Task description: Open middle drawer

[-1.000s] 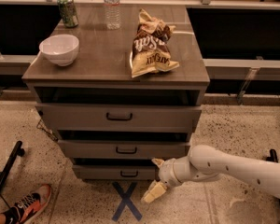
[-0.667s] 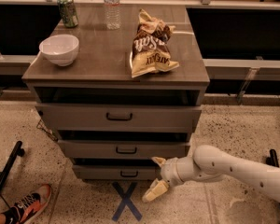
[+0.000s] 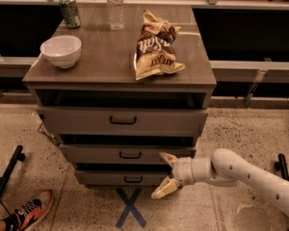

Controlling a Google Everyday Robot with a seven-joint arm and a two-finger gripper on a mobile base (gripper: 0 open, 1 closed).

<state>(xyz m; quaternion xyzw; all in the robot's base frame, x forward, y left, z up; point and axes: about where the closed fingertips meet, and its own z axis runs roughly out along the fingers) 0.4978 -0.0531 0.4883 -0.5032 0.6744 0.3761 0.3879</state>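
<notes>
The middle drawer (image 3: 101, 154) is a grey wood-grain front with a small black bar handle (image 3: 130, 155), between a taller top drawer (image 3: 86, 121) and a narrower bottom drawer (image 3: 111, 178). All three fronts sit closed. My gripper (image 3: 164, 173) comes in from the right on a white arm (image 3: 245, 173). It is open, with one cream fingertip (image 3: 165, 157) at the middle drawer's right end and the other low beside the bottom drawer. It holds nothing and sits right of the handle.
On the cabinet top (image 3: 106, 57) are a white bowl (image 3: 60, 50), a green can (image 3: 67, 10), a water bottle (image 3: 115, 6) and a chip bag (image 3: 156, 47). A blue X (image 3: 130, 207) marks the floor. A shoe (image 3: 29, 208) and a black leg (image 3: 7, 177) lie at left.
The gripper has stayed nearly still, shifting only slightly beside the lower drawers. The drawers have not moved.
</notes>
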